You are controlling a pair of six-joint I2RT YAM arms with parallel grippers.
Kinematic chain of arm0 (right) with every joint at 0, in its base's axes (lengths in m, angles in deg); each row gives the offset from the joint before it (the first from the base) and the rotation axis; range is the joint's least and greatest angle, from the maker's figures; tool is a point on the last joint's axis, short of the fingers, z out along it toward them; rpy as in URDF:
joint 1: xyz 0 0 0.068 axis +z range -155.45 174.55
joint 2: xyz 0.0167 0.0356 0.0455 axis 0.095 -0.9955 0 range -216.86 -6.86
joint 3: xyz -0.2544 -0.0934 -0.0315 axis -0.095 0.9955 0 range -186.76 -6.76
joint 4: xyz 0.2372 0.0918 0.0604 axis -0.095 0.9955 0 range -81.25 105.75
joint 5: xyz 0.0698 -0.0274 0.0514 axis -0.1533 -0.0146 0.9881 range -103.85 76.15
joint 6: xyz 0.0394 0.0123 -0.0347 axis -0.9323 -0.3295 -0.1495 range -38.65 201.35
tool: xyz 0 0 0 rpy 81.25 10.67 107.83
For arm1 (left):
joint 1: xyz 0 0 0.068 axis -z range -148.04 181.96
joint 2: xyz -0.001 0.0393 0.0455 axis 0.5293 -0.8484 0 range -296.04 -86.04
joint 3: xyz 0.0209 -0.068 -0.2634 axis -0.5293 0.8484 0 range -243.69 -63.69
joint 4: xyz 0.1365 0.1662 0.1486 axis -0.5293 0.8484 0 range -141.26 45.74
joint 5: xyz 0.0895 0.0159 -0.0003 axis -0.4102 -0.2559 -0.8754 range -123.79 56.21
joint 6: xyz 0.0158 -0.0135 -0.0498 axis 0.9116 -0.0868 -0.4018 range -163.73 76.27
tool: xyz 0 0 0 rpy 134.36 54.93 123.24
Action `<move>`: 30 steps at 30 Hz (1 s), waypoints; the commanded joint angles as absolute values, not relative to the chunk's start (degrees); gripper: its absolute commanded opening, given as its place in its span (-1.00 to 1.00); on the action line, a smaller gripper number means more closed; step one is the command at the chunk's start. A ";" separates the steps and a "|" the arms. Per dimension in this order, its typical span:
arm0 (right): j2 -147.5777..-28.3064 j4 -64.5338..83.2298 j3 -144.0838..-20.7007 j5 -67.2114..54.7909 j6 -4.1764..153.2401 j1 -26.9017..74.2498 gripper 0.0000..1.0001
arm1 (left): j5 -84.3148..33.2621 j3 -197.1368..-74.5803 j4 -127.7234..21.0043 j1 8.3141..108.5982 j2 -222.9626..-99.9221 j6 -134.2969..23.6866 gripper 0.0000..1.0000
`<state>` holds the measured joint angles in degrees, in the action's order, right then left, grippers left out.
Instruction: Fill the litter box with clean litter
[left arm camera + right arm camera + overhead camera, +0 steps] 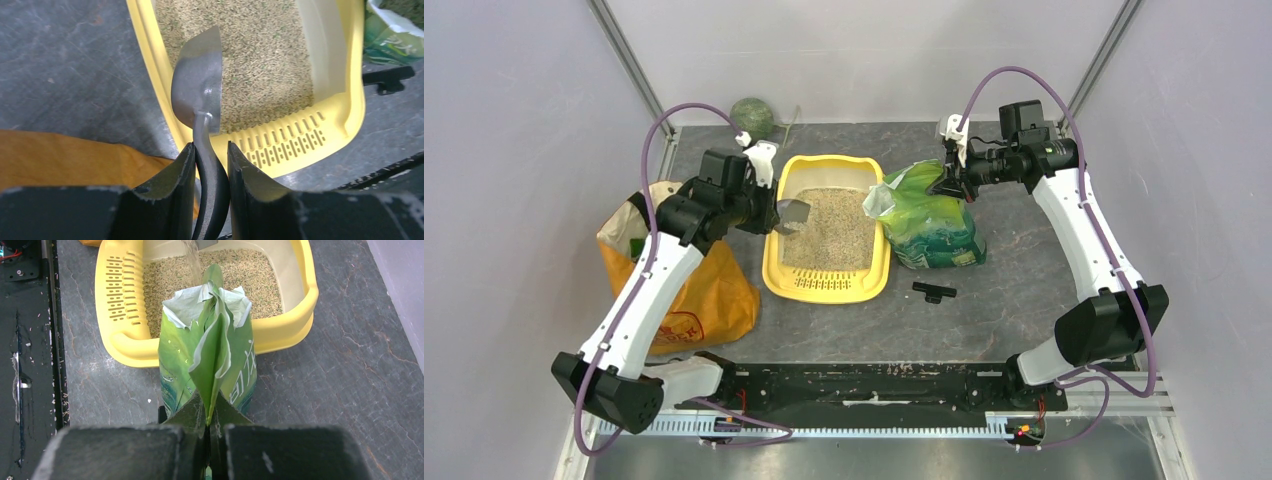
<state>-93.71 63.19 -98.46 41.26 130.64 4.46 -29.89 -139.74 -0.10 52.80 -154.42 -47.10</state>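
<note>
Plastic litter box [354, 75], smooth; metal scoop [197, 90] w/ dull sheen; bag [175, 357] glossy; tabletop [340, 370] matt, scuffed; litter [265, 60] grainy.

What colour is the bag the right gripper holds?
Green bag, white inside; best in right wrist view.

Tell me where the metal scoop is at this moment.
In the top view, the metal scoop hangs over the left rim of the yellow litter box, its handle clamped in the left pincer, right of the orange bag.
</note>
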 commanded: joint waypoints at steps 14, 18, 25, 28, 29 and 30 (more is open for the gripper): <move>-89.62 57.51 -99.90 44.64 131.96 5.09 -1.00 | -25.86 -154.01 1.52 55.81 -157.08 -38.80 -0.96; -89.23 57.54 -99.39 44.77 132.02 5.12 -1.00 | -14.21 -164.35 4.79 55.09 -162.60 -44.05 -0.96; -89.30 57.27 -99.39 45.62 132.37 5.16 -1.00 | -3.81 -170.69 5.48 54.81 -168.06 -49.37 -0.96; -89.46 57.18 -99.35 45.80 132.63 5.13 -1.00 | -0.34 -169.86 5.40 54.84 -169.13 -51.46 -0.96; -89.35 57.17 -99.39 45.91 132.72 5.16 -1.00 | 0.23 -169.25 5.14 54.83 -169.33 -51.96 -0.96; -89.30 57.18 -99.34 45.98 132.91 5.12 -1.00 | 0.97 -168.77 5.11 54.83 -169.73 -52.27 -0.96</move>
<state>-93.05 63.21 -98.04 41.09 131.78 4.48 -6.43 -168.31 6.26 55.16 -168.95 -47.65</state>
